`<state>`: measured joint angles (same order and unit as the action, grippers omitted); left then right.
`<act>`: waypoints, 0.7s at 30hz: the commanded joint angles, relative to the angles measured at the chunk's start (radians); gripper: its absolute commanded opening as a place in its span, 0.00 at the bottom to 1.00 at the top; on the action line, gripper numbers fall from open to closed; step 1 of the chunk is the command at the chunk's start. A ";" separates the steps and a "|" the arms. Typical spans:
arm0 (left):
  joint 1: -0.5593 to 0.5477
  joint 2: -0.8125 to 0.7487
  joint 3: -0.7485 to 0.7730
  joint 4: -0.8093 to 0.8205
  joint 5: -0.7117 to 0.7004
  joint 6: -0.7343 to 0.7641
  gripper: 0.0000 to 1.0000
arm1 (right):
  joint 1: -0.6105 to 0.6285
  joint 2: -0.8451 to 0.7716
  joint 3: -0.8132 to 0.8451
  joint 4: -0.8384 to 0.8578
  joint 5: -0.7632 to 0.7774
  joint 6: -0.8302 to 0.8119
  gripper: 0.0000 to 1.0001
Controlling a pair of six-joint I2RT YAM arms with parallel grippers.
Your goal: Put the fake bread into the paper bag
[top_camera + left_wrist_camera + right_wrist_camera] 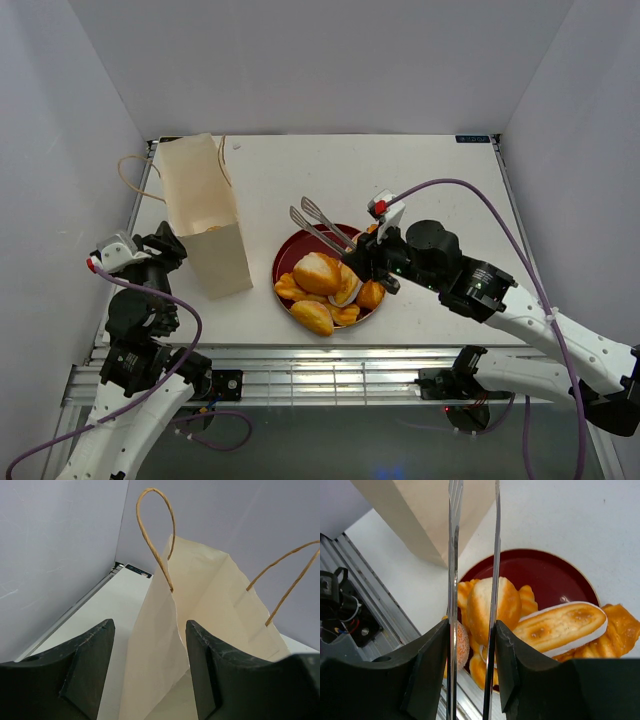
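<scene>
**Bread heaped on the plate, bag upright beside it**

Flat matt white table; at its left, standing upright, the paper bag, tall and rectangular, pale beige, creased at the folds, mouth open, with thin twisted tan string handles. Just right of it, a round glossy dark red plate; piled on that, none in the bag, the fake bread, shiny golden-orange: a plump split bun, a long cream-edged loaf, a ridged piece. Left gripper with black fingers apart, astride the bag's upper corner fold, a gap showing on one side. Right gripper clamped on slim polished metal tongs; tong tips apart, above the plate's far rim.
</scene>
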<state>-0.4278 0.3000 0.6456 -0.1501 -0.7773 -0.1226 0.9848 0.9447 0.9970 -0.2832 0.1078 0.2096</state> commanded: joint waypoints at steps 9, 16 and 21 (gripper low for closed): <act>-0.003 0.008 0.000 -0.003 0.018 -0.005 0.70 | 0.006 -0.159 -0.107 -0.157 0.038 0.033 0.50; -0.005 0.013 0.000 -0.008 0.018 -0.006 0.70 | 0.006 -0.172 -0.123 -0.275 0.026 0.063 0.52; -0.003 0.011 0.000 -0.008 0.015 -0.006 0.70 | 0.006 -0.187 -0.147 -0.263 0.035 0.096 0.54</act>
<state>-0.4278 0.3000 0.6456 -0.1562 -0.7738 -0.1249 0.9852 0.7792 0.8593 -0.5571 0.1318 0.2764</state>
